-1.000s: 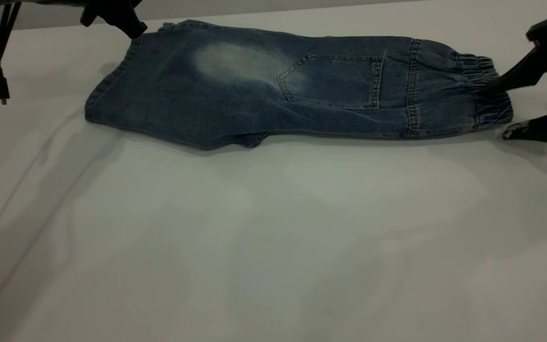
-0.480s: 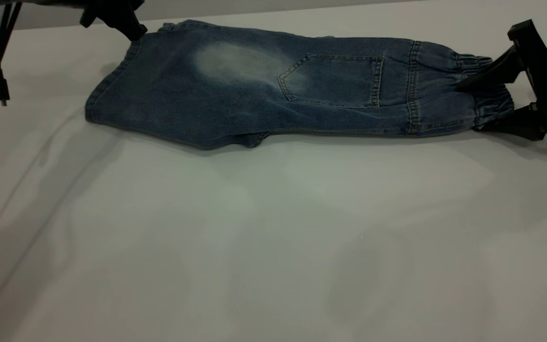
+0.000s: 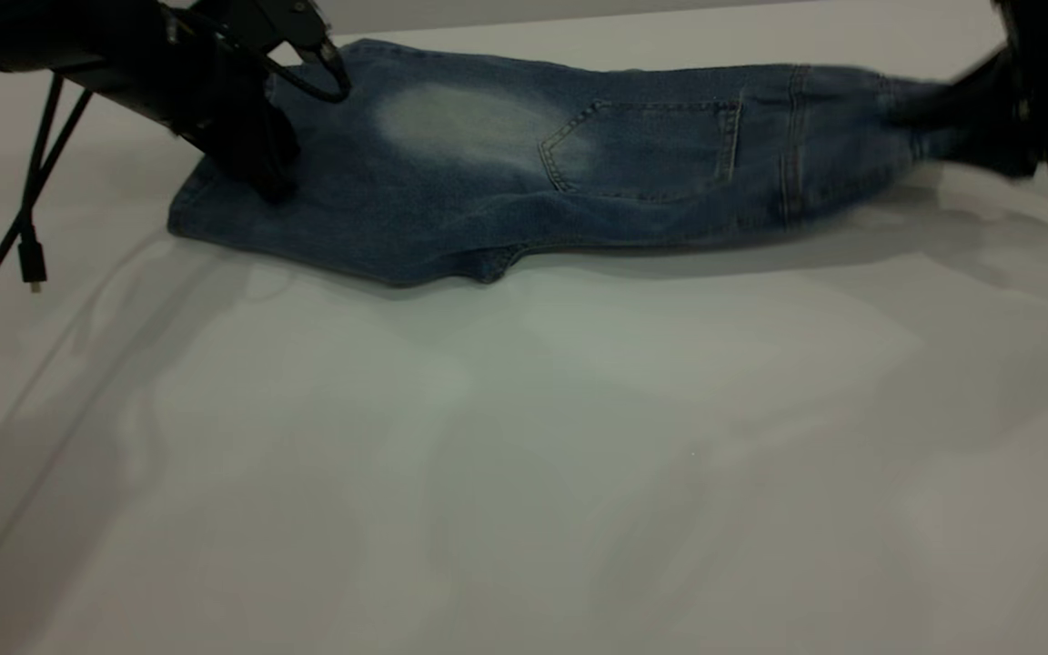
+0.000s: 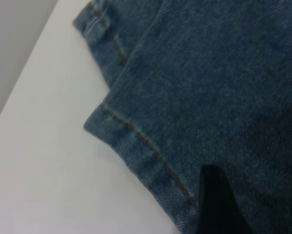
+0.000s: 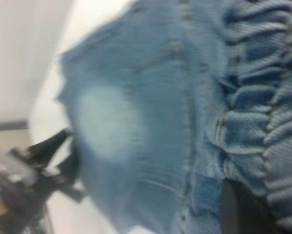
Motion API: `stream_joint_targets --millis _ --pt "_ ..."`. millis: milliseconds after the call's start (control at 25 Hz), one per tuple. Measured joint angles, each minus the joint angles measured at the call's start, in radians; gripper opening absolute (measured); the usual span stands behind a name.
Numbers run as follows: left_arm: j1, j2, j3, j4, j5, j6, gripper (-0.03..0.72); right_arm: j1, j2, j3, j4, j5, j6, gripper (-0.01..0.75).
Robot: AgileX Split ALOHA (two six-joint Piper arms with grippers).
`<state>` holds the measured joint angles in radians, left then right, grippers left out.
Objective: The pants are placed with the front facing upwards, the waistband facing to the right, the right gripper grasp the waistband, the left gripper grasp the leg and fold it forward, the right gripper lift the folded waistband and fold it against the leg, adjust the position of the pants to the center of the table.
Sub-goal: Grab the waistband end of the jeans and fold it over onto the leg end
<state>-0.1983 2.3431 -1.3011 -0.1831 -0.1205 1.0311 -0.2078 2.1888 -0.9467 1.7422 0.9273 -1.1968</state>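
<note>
1. No brand, label or readable writing on the pants (image 3: 524, 173), only tan stitching and a patch pocket (image 3: 642, 150).
2. Pants lie folded lengthwise at the far side of the table (image 3: 524, 473), leg (image 3: 324, 209) end at exterior left, waistband (image 3: 906, 127) at right.
3. Right gripper (image 3: 952, 100) is clamped on the gathered waistband, which is raised off the table with a shadow under it; elastic ruching shows at the right side of the right wrist view.
4. Left gripper (image 3: 265, 177) presses down on the leg near the hem (image 4: 136, 141); cannot tell how wide its fingers stand, one dark fingertip (image 4: 216, 204) shows over denim.
5. Black cable (image 3: 28, 227) hangs at left, plug dangling above the table.
6. Right gripper is motion-blurred and cut off by the frame edge; left arm covers the leg's far corner.
</note>
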Motion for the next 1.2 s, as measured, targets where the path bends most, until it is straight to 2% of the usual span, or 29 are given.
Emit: stream_joint_targets --millis 320,400,640,840,1040,1120,1200 --pt "-0.096 0.016 -0.002 0.000 0.017 -0.011 0.344 0.014 -0.148 -0.026 -0.001 0.131 -0.012 0.083" --pt "-0.123 0.016 -0.001 0.000 0.024 -0.034 0.344 0.036 -0.150 -0.046 -0.001 0.178 -0.011 0.083" --pt "-0.201 0.013 0.000 -0.001 0.059 -0.081 0.344 0.132 -0.149 -0.098 -0.002 0.204 -0.008 0.083" --pt "-0.165 -0.026 0.005 -0.033 0.121 -0.104 0.347 0.123 -0.148 -0.098 0.003 0.206 -0.001 0.083" --pt "-0.149 -0.088 0.007 -0.026 0.121 -0.098 0.353 0.130 -0.148 -0.098 -0.001 0.221 -0.001 0.083" --pt "-0.153 -0.093 0.005 -0.026 0.093 -0.098 0.353 0.130 -0.148 -0.098 0.001 0.256 -0.001 0.083" --pt "-0.153 -0.089 0.005 -0.026 0.145 -0.098 0.353 0.139 -0.148 -0.098 0.002 0.294 -0.001 0.083"
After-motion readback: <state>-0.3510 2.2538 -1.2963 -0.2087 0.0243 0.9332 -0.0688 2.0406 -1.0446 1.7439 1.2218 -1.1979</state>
